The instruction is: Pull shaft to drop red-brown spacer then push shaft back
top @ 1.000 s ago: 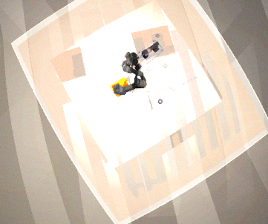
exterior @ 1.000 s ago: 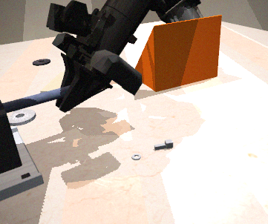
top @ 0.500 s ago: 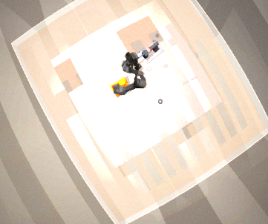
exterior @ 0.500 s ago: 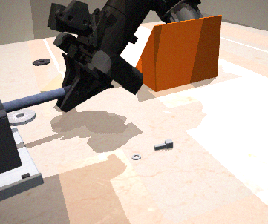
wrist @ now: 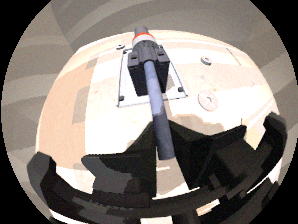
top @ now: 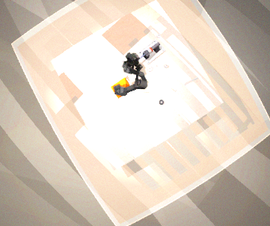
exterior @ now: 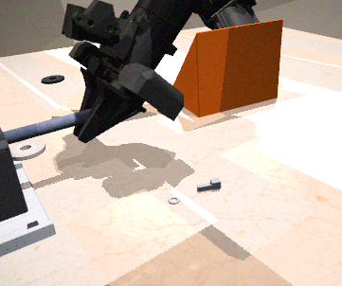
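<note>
My gripper (top: 139, 59) (exterior: 82, 127) (wrist: 158, 123) is shut on the blue-grey shaft (exterior: 42, 127) (wrist: 156, 102), near its free end. The shaft runs through the near black block (exterior: 1, 187) (wrist: 148, 77). Beyond that block, a red-brown spacer (top: 151, 49) (wrist: 144, 36) shows around the shaft line, with a pale band beside it. A dark housing block (top: 156, 46) stands past the spacer; only a dark part shows behind it in the wrist view. Whether the spacer touches the housing cannot be told. The spacer is outside the exterior view.
The blocks stand on a pale base plate (exterior: 37, 232) (wrist: 131, 98). A large pale washer (exterior: 38, 150) (wrist: 202, 98) lies beside it. A dark ring (top: 159, 102) (exterior: 46, 80), a bolt (exterior: 208, 186) and a small washer (exterior: 170, 201) lie apart. An orange wedge (top: 120, 83) (exterior: 250, 66) stands by the arm.
</note>
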Robot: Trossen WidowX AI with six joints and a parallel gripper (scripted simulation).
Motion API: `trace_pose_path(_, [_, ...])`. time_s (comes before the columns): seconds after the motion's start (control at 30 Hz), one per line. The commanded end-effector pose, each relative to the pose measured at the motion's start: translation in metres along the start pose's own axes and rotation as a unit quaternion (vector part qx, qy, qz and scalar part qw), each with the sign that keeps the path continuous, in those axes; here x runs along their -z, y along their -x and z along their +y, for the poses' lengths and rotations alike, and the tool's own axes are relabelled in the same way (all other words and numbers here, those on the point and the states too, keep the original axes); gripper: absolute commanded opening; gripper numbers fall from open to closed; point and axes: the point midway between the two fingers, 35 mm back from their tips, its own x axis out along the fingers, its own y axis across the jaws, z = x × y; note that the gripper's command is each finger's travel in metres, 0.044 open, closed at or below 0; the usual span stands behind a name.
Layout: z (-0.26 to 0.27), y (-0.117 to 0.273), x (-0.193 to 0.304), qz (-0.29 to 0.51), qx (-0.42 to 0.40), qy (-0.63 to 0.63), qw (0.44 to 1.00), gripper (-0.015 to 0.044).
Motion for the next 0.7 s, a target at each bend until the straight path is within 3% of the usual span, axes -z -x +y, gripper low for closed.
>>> trace_pose_path(0.0, [-0.0007,0.0005,0.0004,0.0,0.002,-0.003,1.0,0.0])
trace_pose_path(0.67, [-0.0007,0.0018,0.0017,0.0,0.002,-0.003,1.0,0.0])
